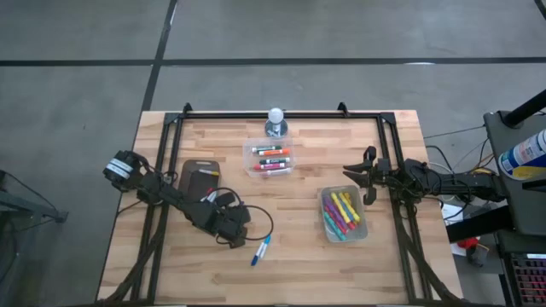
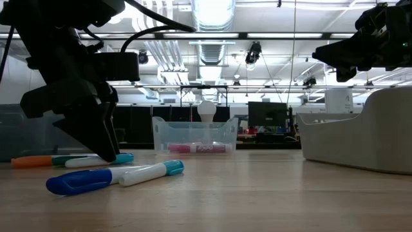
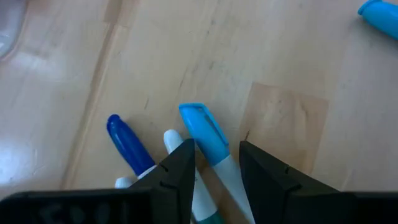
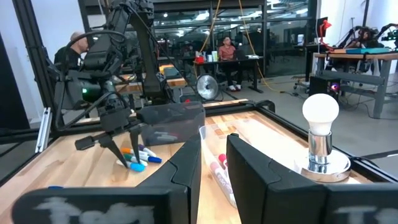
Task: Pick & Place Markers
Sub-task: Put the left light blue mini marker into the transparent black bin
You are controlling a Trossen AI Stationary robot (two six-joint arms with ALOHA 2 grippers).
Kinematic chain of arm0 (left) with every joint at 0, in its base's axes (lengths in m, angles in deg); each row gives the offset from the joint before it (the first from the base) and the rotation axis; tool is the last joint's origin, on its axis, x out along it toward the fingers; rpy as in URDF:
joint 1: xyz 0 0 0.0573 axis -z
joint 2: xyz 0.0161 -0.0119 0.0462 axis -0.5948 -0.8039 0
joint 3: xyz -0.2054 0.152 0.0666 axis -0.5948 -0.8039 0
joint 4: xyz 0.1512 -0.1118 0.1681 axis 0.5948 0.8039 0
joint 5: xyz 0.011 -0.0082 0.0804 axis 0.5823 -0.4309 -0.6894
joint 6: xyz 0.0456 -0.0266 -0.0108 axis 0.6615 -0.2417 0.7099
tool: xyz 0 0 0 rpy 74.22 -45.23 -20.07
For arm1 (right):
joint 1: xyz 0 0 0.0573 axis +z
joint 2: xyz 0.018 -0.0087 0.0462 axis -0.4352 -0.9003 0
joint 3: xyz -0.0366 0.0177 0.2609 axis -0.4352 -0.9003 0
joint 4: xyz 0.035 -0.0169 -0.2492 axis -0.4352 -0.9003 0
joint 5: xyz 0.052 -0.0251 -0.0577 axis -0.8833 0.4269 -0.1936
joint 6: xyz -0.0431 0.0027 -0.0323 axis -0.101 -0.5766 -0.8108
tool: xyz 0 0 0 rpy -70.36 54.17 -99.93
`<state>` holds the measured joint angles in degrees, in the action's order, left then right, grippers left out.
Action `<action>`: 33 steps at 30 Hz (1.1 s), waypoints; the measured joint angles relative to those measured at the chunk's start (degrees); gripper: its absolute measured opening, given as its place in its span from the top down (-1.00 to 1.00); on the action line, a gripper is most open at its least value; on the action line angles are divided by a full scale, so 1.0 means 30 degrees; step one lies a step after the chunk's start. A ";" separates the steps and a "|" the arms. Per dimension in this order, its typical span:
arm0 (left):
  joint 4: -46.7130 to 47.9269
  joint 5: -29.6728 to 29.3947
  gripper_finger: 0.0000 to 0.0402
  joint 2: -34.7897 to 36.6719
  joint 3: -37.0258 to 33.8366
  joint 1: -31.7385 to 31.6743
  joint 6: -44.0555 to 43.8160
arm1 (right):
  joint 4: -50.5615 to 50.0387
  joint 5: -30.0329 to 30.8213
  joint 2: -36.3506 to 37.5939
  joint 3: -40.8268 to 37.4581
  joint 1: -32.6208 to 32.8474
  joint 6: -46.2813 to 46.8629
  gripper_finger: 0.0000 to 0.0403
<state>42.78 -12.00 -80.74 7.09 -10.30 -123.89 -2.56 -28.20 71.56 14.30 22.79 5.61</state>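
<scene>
Near edge, landmark is the centre tub [image 1: 267, 159], the clear one in front of the light bulb [image 1: 275, 117].

- Closest to the front edge, and forward-left of the centre tub, we see loose markers on the table [image 1: 392, 273]: a dark-blue-capped marker [image 2: 82, 182] and a teal-capped marker [image 2: 152, 172], lying side by side.
- Just behind them is the left gripper [image 3: 217, 149], lowered to the wood and pointing down. Its fingers [image 3: 177, 171] are apart and straddle a light-blue-capped marker [image 3: 203, 129] that lies flat on the boards. We see a sliver of table between that marker and one finger, so it is not pinched. A second dark blue cap [image 3: 123, 140] lies just beside the outside of the other finger.
- Further markers, orange and teal [image 2: 71, 160], lie on the table behind the gripper.
- Left of the centre tub and near it is the dark tray [image 1: 200, 175]; the left arm crosses its front edge.
- Forward-right of the centre tub is a second tub [image 1: 343, 214] holding a heap of pink, yellow and green markers.
- The centre tub itself holds a few markers, orange and red among them.
- Right of the centre tub, above the table and beyond the second tub, waits the right gripper [image 1: 363, 183]. Its fingers [image 4: 186, 165] stand slightly apart with nothing between them.
- Beyond the table, people sit at desks [image 4: 227, 53].
</scene>
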 joint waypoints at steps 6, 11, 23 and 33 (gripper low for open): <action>-0.0164 0.0743 0.41 -0.0411 0.0012 0.0039 -0.1184 | 0.0001 0.0000 0.0000 0.0000 0.0000 -0.0016 0.66; -0.0218 0.0997 0.41 -0.0788 0.0051 0.0120 -0.1062 | 0.0000 -0.0001 0.0000 0.0000 -0.0001 -0.0017 0.66; 0.0148 0.1533 0.89 -0.0331 0.1075 0.0225 0.1074 | 0.0000 0.0000 0.0000 0.0000 -0.0007 -0.0018 0.66; 0.9124 -0.2012 0.85 -0.0307 0.5142 0.0246 0.1403 | 0.0000 -0.0003 0.0000 0.0000 -0.0004 -0.0022 0.66</action>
<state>70.15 -18.04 -81.66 22.51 -9.56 -119.68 -2.56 -28.21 71.56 14.30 22.78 5.54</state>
